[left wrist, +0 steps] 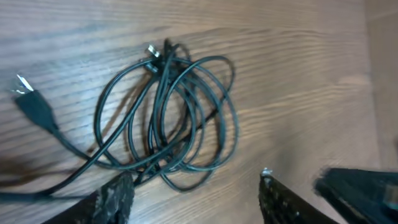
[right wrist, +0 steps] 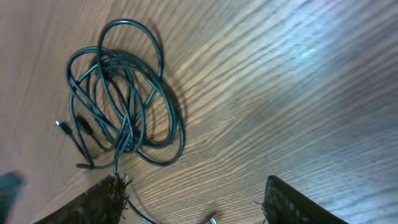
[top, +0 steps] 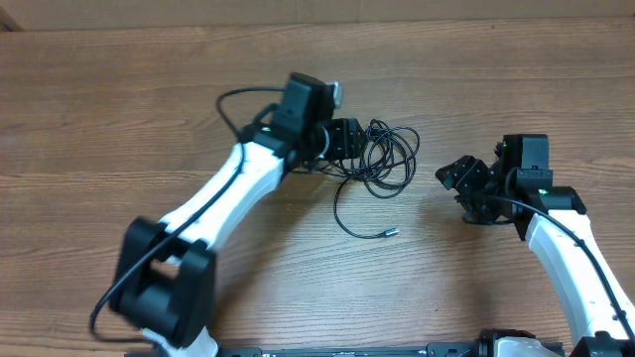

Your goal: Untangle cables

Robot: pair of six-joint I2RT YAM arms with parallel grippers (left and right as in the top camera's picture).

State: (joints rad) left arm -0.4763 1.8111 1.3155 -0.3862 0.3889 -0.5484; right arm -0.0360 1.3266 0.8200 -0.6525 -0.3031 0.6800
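A tangle of thin black cables (top: 385, 157) lies coiled on the wooden table near its middle. One strand trails down to a small silver plug (top: 389, 232). My left gripper (top: 347, 141) is open right beside the coil's left edge; the left wrist view shows the coil (left wrist: 168, 115) just ahead of the spread fingers (left wrist: 193, 196), with a black plug (left wrist: 34, 106) at left. My right gripper (top: 458, 178) is open and empty, right of the coil. The right wrist view shows the coil (right wrist: 121, 99) beyond its open fingers (right wrist: 193, 202).
The table is brown wood (top: 119, 109). A thicker black arm wire (top: 238, 99) loops above the left arm. The left arm's base (top: 230, 352) stands at the front left and the right arm (top: 580, 258) at the front right.
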